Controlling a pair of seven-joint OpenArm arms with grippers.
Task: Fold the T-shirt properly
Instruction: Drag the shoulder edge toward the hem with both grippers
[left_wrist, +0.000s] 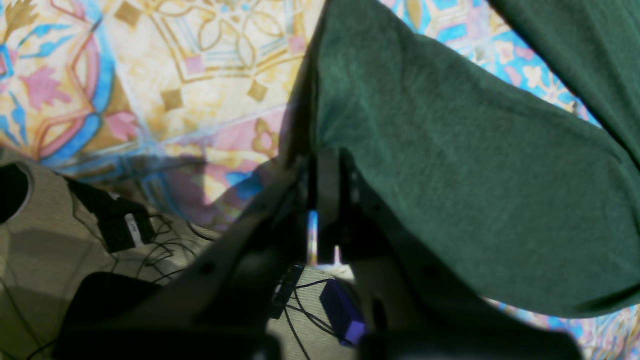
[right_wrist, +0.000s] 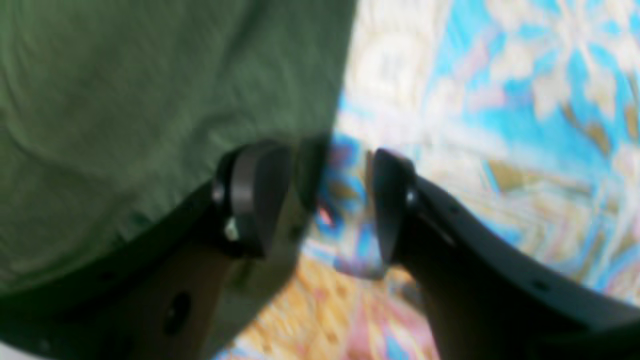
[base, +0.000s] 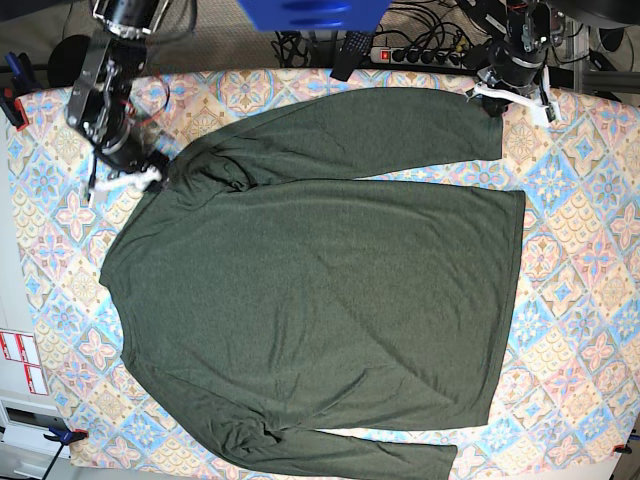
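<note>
Olive-green and softly heathered, the large long-sleeved knit T-shirt (base: 320, 290) lay spread across the patterned, tile-printed tablecloth (base: 580, 300), body flat in the middle, one sleeve stretched along the far edge and the other bunched along the near edge.

The likeliest trouble, as I judged it, sat at the far sleeve. The left gripper (left_wrist: 325, 165) had its jaws pressed together on the cuff end of that sleeve, with cloth draping over the fingers in the left wrist view. If that arm pulled while the other end was loose, the sleeve could drag and wrinkle the shoulder instead of folding over cleanly. A thin pinch of knit might also slip out mid-lift, dropping the cuff crooked across the body. The near sleeve, already crumpled, looked set to stay lumpy under any fold laid on top of it.

The right gripper (right_wrist: 327, 200) stood with its jaws spread, a clear gap between the two fingertips (right_wrist: 257, 195), and the bright tablecloth showed through that gap. Green fabric lay against the outer side of one finger, near the shoulder by the collar, but nothing was pinched between them. Whether that finger actually rested on the cloth or only hovered beside it, the blur did not let me tell.
</note>
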